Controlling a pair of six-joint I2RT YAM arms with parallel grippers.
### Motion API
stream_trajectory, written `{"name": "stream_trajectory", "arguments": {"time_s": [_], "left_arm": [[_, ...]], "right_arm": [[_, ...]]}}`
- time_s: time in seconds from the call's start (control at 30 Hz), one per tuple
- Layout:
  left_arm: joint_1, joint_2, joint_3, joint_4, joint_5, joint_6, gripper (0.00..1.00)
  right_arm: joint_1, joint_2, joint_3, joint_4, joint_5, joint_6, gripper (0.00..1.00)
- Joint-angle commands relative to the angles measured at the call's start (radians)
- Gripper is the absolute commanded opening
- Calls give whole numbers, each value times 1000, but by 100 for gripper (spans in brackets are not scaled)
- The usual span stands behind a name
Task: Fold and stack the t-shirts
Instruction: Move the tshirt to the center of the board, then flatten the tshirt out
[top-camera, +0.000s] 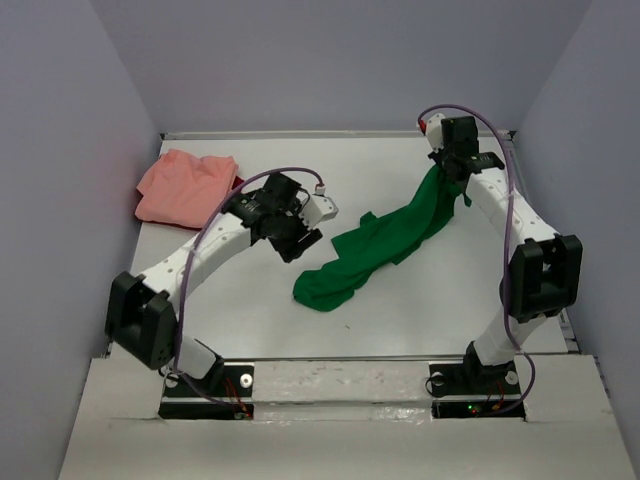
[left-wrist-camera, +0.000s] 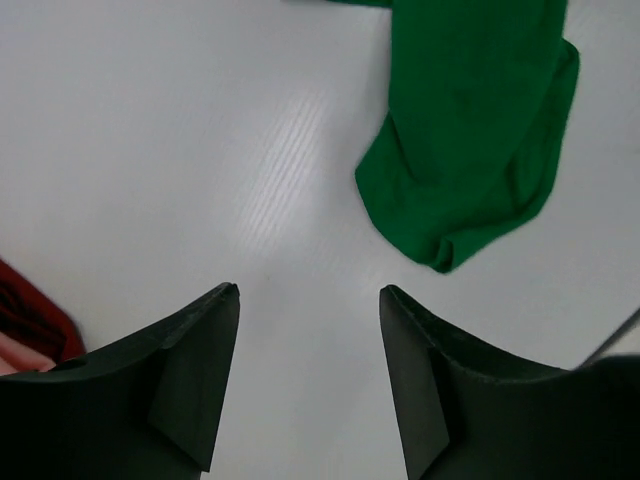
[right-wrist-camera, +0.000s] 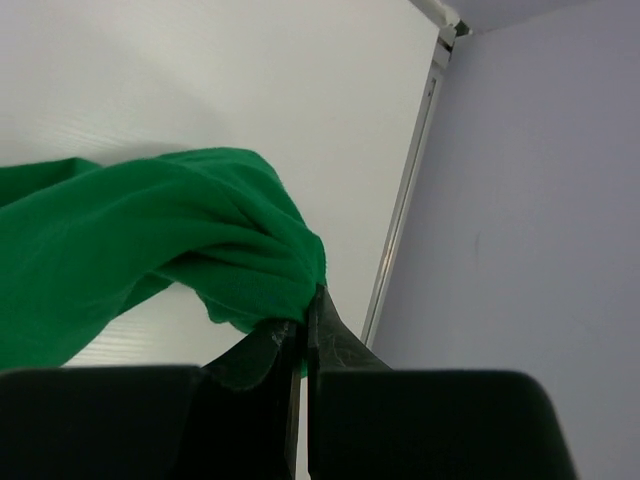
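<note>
A bright green t-shirt (top-camera: 385, 245) stretches in a crumpled band from the table's middle up to the back right. My right gripper (top-camera: 452, 172) is shut on its far end, the cloth (right-wrist-camera: 200, 230) bunched just ahead of the pinched jaws (right-wrist-camera: 305, 315). My left gripper (top-camera: 300, 243) hovers open to the left of the shirt's near end (left-wrist-camera: 470, 130), with only bare table between its fingers (left-wrist-camera: 308, 292). A salmon-pink t-shirt (top-camera: 185, 185) lies folded at the back left, dark red cloth (left-wrist-camera: 30, 320) showing at its edge.
Grey walls (top-camera: 60, 150) close in the white table on the left, back and right. A metal rail (right-wrist-camera: 405, 200) runs along the right edge, close to my right gripper. Both arm bases sit at the near edge (top-camera: 340, 375).
</note>
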Motion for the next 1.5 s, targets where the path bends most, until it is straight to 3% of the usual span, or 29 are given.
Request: {"name": "stream_trajectory", "arguments": {"time_s": [0.0, 0.1, 0.27, 0.53, 0.67, 0.8, 1.03, 1.47], "left_arm": [[7, 165, 58, 211, -21, -23, 67], [17, 364, 182, 246, 0, -26, 63], [36, 561, 386, 251, 52, -17, 60], [42, 659, 517, 204, 144, 8, 60], [57, 695, 568, 96, 316, 63, 59], [57, 702, 554, 50, 399, 107, 55], [56, 734, 514, 58, 324, 126, 53], [43, 800, 506, 87, 328, 126, 53]], "right_arm": [[-7, -39, -58, 11, -18, 27, 0], [-7, -48, -89, 11, -19, 33, 0], [-7, -48, -107, 11, 7, 33, 0], [-7, -42, -89, 8, 18, 24, 0], [-7, -30, -75, 2, 22, 24, 0], [-7, -22, -75, 0, 24, 24, 0], [-7, -23, -90, -3, 28, 21, 0], [-7, -10, -107, -7, 27, 24, 0]]}}
